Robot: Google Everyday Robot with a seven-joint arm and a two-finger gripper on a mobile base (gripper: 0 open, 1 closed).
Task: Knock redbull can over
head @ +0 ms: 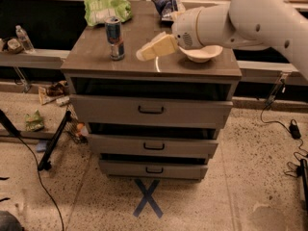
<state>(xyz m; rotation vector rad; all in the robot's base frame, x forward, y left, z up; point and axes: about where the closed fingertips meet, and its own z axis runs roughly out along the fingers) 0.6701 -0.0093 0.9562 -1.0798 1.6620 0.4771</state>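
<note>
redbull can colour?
The redbull can is blue and silver, best in camera view; pincer is beside it, not touching.
</note>
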